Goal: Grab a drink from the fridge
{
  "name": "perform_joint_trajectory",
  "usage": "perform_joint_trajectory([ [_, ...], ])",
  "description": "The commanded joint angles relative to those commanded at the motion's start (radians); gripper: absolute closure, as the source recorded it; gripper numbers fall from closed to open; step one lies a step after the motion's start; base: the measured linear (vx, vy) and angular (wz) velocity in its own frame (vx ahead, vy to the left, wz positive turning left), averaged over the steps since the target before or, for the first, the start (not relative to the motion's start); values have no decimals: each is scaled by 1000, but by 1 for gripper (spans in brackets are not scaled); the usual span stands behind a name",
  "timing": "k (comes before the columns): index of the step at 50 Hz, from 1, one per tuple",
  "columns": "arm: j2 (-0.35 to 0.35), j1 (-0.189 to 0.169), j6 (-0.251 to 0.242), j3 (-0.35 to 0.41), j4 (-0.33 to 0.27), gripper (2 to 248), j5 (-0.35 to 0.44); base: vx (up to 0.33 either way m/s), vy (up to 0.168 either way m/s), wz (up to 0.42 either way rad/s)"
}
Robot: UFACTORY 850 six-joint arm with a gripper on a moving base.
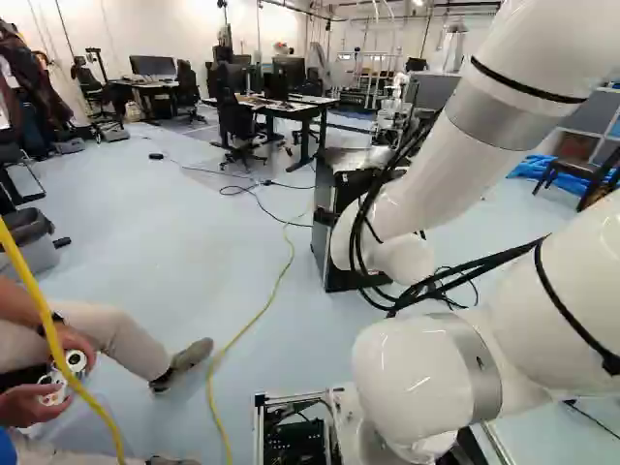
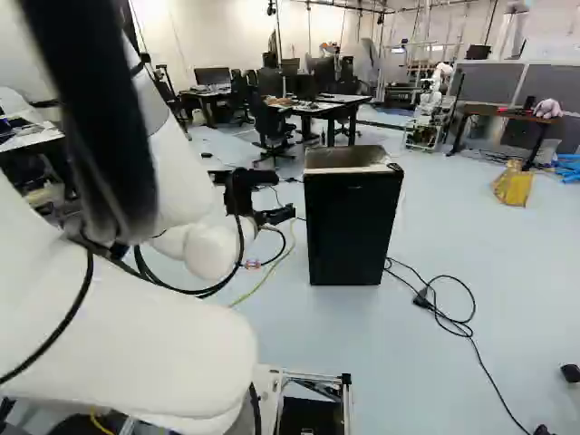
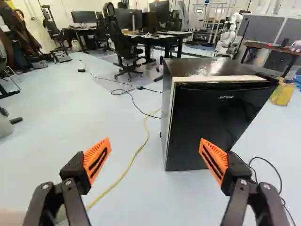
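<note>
Step looks like approach. Gripper (image 3: 154, 148) is wide open, nothing between its fingers. Black mini fridge (image 2: 353, 227) is at centre of the right base view, door apparently closed; drink isn't visible, presumably inside. Next move: line up on the door edge, pull it open. Fridge stands on pale floor (image 2: 480, 236), yellow cable (image 1: 276, 288) near it. Desk (image 2: 317, 107) behind, upper middle of that view.
</note>
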Motion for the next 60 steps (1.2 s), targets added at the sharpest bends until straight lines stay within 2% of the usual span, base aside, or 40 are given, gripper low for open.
perform_joint_trajectory([
  [35, 0, 0, 0, 0, 0, 3, 0, -3, 1, -6],
  [60, 0, 0, 0, 0, 0, 3, 0, 22, 74, -13],
])
